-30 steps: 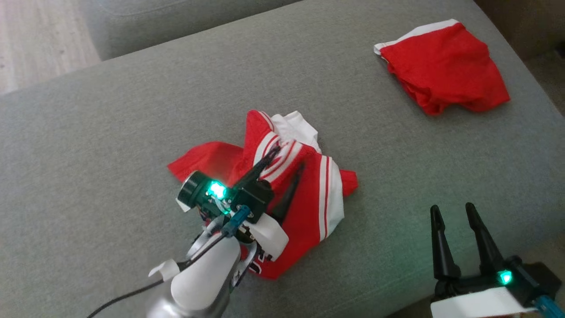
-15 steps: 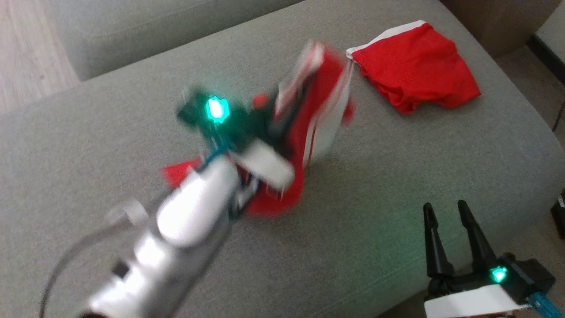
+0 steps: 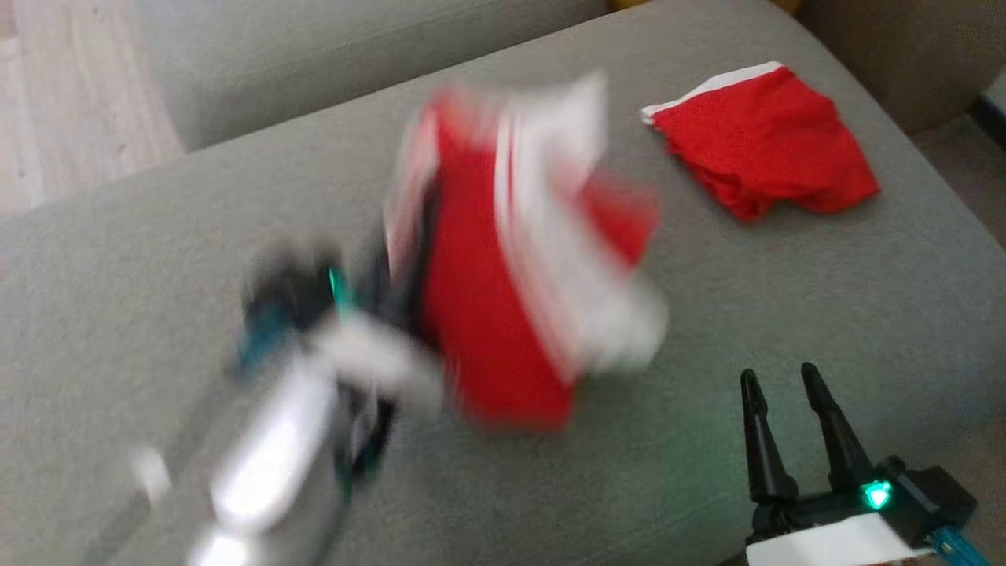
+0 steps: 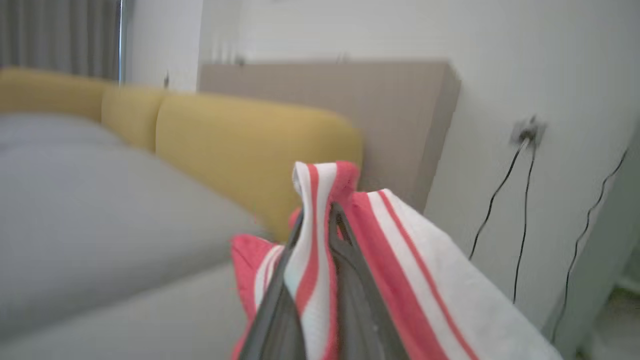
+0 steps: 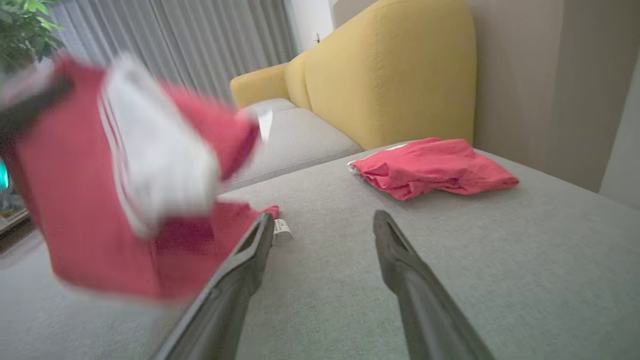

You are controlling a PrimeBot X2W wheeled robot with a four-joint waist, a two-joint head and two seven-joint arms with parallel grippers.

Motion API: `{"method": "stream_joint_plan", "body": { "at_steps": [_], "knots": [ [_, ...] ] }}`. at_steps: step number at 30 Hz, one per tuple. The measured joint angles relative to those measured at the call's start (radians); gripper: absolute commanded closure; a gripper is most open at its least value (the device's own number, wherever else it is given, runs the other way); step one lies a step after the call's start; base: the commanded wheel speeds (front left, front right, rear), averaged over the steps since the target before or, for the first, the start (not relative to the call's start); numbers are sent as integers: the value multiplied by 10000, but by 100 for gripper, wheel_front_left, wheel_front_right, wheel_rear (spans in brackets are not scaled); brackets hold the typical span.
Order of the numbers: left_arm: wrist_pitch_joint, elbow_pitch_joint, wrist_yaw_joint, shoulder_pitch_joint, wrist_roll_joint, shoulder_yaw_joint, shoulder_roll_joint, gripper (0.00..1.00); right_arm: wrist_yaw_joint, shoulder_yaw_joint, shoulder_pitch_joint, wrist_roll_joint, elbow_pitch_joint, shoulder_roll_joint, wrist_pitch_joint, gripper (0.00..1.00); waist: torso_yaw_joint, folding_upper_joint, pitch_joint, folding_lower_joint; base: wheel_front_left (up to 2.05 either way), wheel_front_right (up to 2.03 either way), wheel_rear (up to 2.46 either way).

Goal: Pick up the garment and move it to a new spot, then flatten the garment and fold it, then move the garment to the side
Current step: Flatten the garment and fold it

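Note:
The garment [image 3: 487, 299], red with white stripes, hangs lifted above the grey sofa seat [image 3: 157, 259] and is blurred by motion. My left gripper [image 3: 413, 236] is shut on it; in the left wrist view both fingers [image 4: 350, 260] pinch a striped fold of the garment [image 4: 315, 240] at my left gripper [image 4: 317, 220]. In the right wrist view the garment [image 5: 100, 200] hangs at the left, its lower edge near the seat. My right gripper [image 3: 778, 376] stands open and empty at the seat's near right edge, with my right gripper [image 5: 324, 217] beside the hanging cloth.
A second, plain red cloth with a white band [image 3: 766, 161] lies crumpled at the far right of the seat, also the red cloth [image 5: 435, 167]. A yellow sofa back [image 5: 400, 75] rises behind it. Wooden floor [image 3: 71, 94] lies beyond the left edge. Cables [image 4: 520, 200] hang on the wall.
My left gripper closed on the striped garment and raised it off the seat, swinging it up and away. The head camera shifted a little. The right gripper stayed open in place.

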Motion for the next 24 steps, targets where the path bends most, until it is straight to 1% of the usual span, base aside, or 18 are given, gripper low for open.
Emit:
{"method": "stream_joint_plan", "body": {
  "at_steps": [1, 2, 3, 4, 5, 7, 11, 13, 18, 22, 24],
  "knots": [
    [-84, 244, -2, 841, 15, -245, 115, 100, 0, 40, -3, 0, -21, 2, 0, 0, 98, 0, 68, 0, 0, 0, 0],
    [-163, 510, -4, 1528, 128, -474, 224, 91, 0, 50, -7, 0, -40, 0, 0, 0, 191, 0, 144, 0, 0, 0, 0],
    [-205, 750, -4, 2078, 360, -679, 336, 62, 0, 73, -28, 0, -42, 0, 0, 0, 288, 0, 223, 0, 0, 0, 0],
    [-259, 959, 12, 2458, 610, -786, 420, 5, 0, 79, -41, 0, -54, 2, 0, 0, 389, 0, 300, 0, 0, 0, 0],
    [-288, 1106, 86, 2676, 848, -807, 468, 0, 0, 71, -43, -15, -61, 0, 0, 0, 495, 0, 370, 0, 0, 0, 0],
    [-330, 1055, 364, 2770, 1244, -729, 470, 0, 0, 12, -45, -44, -90, 2, 0, 0, 714, 0, 487, 1, 0, 0, 0],
    [-347, 268, 859, 2726, 2255, -525, 497, 0, 0, -169, -50, -146, -111, 0, 0, 0, 1154, 0, 595, 1, 0, 0, 0],
    [-347, 86, 1068, 2725, 2558, -491, 497, 0, 0, -148, -52, -194, -98, 0, 0, 0, 1331, 0, 585, 1, 0, 0, 0],
    [-360, 61, 1081, 2652, 2648, -477, 462, 0, 0, -33, -51, -221, -12, 0, 0, 0, 1467, 0, 420, 0, 0, 0, 0],
    [-309, 198, 1087, 2262, 2650, -477, 410, 0, 0, 102, -50, -222, 42, 0, 0, 0, 1394, 0, 286, 0, 0, 0, 0],
    [-230, 196, 1158, 2109, 2650, -481, 380, 0, 0, 90, -46, -224, 40, 0, 0, 0, 1341, 0, 260, 0, 0, 0, 0]
  ]
}}
